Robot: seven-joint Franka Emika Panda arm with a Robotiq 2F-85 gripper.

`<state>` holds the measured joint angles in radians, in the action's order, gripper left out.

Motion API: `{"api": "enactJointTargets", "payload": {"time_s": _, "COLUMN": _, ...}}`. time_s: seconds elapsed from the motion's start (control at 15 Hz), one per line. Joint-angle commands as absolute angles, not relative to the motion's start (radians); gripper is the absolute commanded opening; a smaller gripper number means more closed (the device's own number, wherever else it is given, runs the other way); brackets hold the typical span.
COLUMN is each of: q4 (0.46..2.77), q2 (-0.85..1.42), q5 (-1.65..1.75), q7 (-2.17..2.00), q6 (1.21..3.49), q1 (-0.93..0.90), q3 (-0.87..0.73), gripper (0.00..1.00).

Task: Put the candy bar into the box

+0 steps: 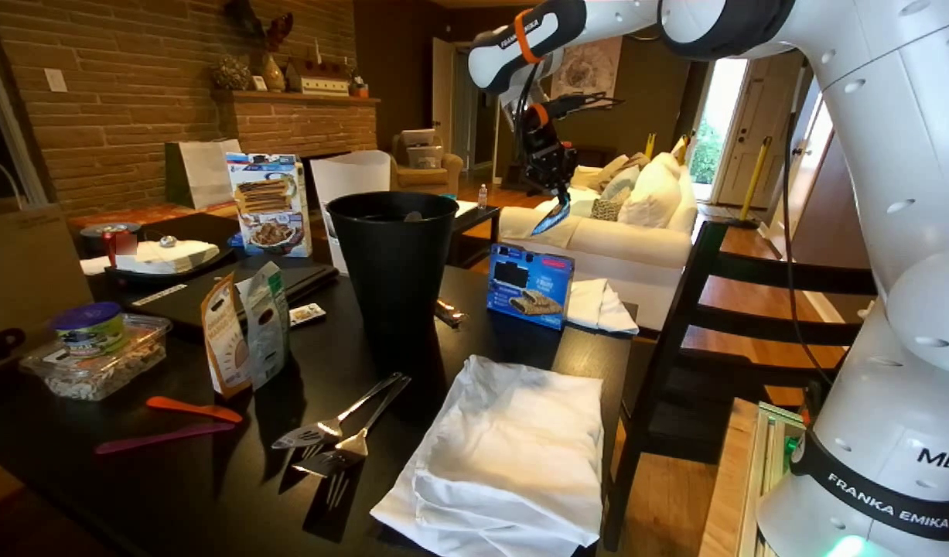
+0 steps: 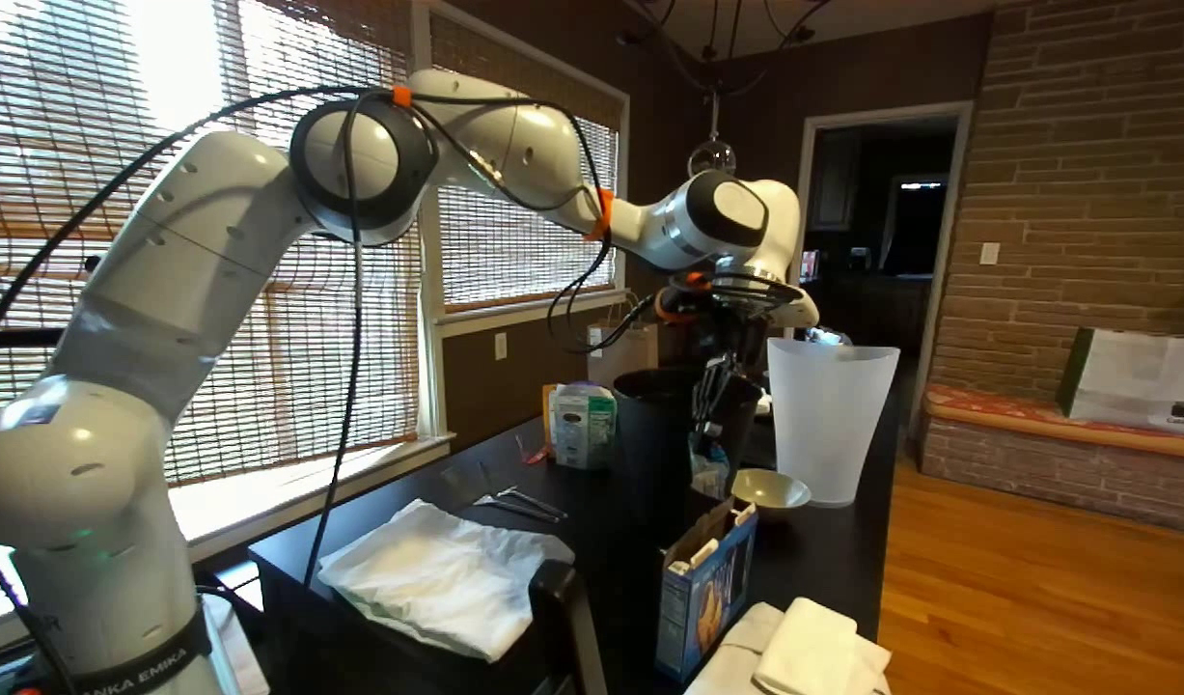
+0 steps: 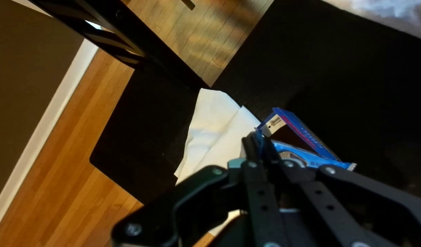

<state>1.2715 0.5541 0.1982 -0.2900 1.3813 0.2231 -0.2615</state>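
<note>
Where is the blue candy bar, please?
Right of centre in an exterior view, the blue candy bar hangs from the gripper above the blue box.

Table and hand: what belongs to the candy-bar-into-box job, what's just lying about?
For the job:
- candy bar, gripped in the hand
- blue box, top open

Just lying about:
- black bin
- crumpled white cloth
- orange utensil
- purple utensil
- frosted bin
- metal bowl
</note>
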Motion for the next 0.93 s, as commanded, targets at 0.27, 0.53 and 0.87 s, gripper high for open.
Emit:
{"api": "enactJointTargets", "payload": {"time_s": 0.27, "q4": 1.354, "q2": 0.510, "q5": 0.416, "q7": -0.090, "q6": 1.461, "q1": 0.182, "q3": -0.241, "gripper": 0.02}}
{"api": "enactJointTargets", "payload": {"time_s": 0.53, "q4": 1.450, "q2": 0.468, "q5": 0.526, "q7": -0.009, "q6": 1.626, "q1": 0.166, "q3": -0.225, "gripper": 0.02}}
{"api": "enactJointTargets", "payload": {"time_s": 0.87, "q4": 1.634, "q2": 0.374, "q5": 0.602, "q7": 0.087, "q6": 1.877, "q1": 0.157, "q3": -0.207, "gripper": 0.02}}
